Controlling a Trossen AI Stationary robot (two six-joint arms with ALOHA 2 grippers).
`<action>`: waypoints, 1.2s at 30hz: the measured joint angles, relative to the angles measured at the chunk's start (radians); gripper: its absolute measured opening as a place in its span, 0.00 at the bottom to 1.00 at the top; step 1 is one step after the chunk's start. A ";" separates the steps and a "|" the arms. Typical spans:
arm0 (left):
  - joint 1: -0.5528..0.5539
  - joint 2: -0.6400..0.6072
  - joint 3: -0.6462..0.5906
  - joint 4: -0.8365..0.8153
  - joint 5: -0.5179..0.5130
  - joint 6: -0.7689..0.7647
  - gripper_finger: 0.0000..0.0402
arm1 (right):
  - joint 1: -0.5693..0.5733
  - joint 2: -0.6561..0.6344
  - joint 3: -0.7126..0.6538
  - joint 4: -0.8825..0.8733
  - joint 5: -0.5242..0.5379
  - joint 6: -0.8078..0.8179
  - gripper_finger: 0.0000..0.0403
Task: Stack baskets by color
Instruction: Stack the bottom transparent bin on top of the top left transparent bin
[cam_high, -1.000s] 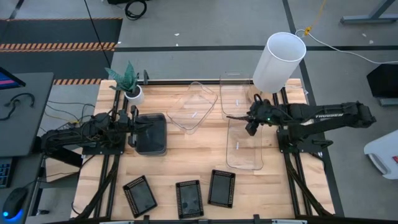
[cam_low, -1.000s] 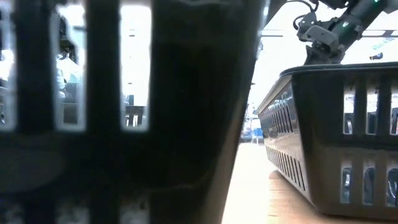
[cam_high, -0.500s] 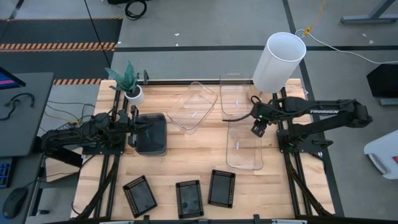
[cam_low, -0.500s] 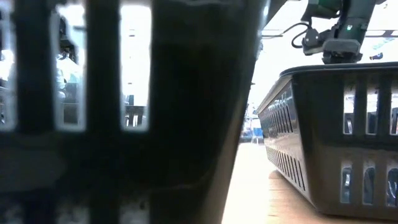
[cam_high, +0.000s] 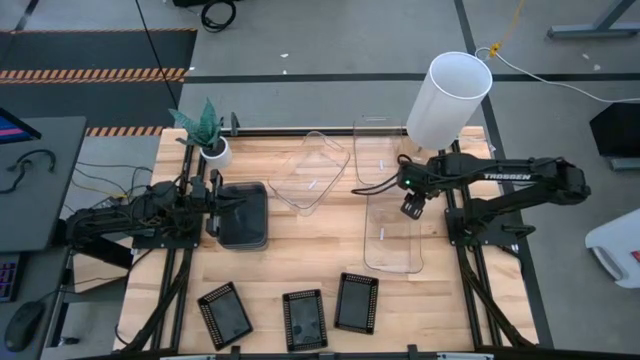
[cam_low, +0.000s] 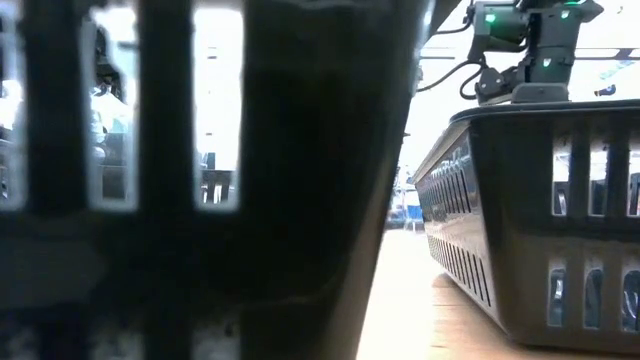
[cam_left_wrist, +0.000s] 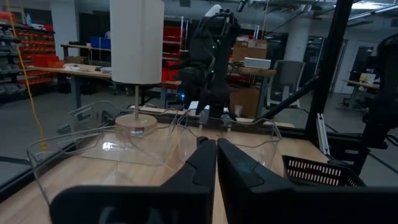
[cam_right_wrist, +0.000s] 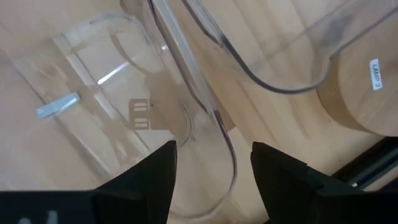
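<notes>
Three clear baskets lie on the table's right half: one tilted (cam_high: 310, 170), one at the far edge (cam_high: 375, 150) and one nearer (cam_high: 393, 235). My right gripper (cam_high: 410, 207) hangs open, pointing down over the nearer basket's far end. In the right wrist view its fingers (cam_right_wrist: 214, 180) stand on either side of a clear rim (cam_right_wrist: 227, 146), apart from it. Smoky grey baskets (cam_high: 243, 215) sit stacked in front of my left gripper (cam_high: 213, 215), whose fingers (cam_left_wrist: 216, 152) are shut on nothing. Three black mesh trays (cam_high: 224, 312), (cam_high: 304, 318), (cam_high: 356, 301) lie along the near edge.
A tall white cylinder (cam_high: 448, 98) on a round wooden base (cam_right_wrist: 367, 87) stands at the far right, close to my right arm. A small potted plant (cam_high: 207, 135) stands at the far left. Bare wood lies between the grey stack and the clear baskets.
My right gripper has tipped from a slanting pose to point almost straight down, staying over the far end of the nearer clear basket. The baskets have not moved.
</notes>
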 joint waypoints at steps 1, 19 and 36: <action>0.000 0.000 0.000 0.000 0.000 0.000 0.06 | -0.003 0.010 0.000 0.006 -0.001 -0.004 0.52; 0.000 0.000 0.000 0.000 0.000 0.000 0.06 | -0.051 0.196 0.000 0.064 -0.021 -0.078 0.25; 0.000 0.000 0.000 0.000 0.000 0.000 0.07 | -0.060 0.141 -0.001 0.108 -0.101 -0.130 0.02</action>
